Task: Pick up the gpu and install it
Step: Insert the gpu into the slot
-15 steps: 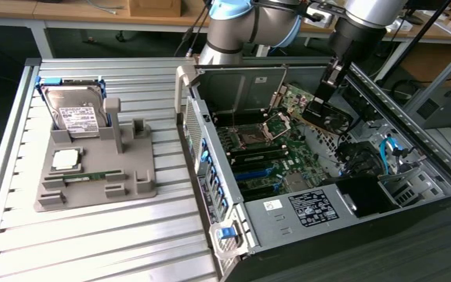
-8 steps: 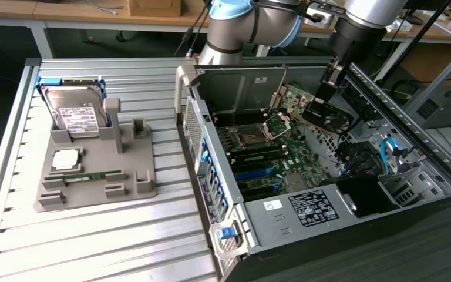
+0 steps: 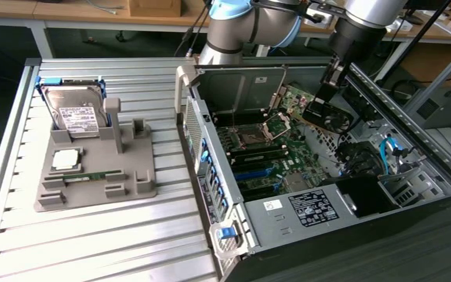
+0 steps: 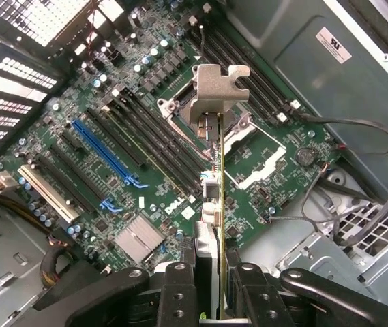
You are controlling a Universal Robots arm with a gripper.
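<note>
Midway over the open computer case (image 3: 241, 88), as the exterior view has it, the gripper (image 3: 326, 97) is clamped on the gpu (image 3: 331, 119). This dark card with a round fan hangs tilted above the green motherboard (image 3: 269, 155), toward the case's far end. On the exterior view's left, well apart from the case, a grey holder (image 3: 135, 182) sits on the slatted table (image 3: 92, 241). It carries a hard drive (image 3: 78, 114) propped upright, a square chip (image 3: 66, 158) and a narrow green memory stick (image 3: 92, 175). From the wrist view, the gripper (image 4: 215, 279) has its black fingers (image 4: 178, 289) drawn in narrowly on either side of the gpu (image 4: 209, 235). The card is seen edge-on, its silver bracket (image 4: 219, 92) at the end away from the fingers. Beneath the card lies the motherboard (image 4: 159, 122), with a long blue slot (image 4: 105, 158), a ribbed silver heat sink (image 4: 139, 238) and the processor socket (image 4: 251, 146). The card appears to hang clear of the board, though the angle makes that hard to judge.
</note>
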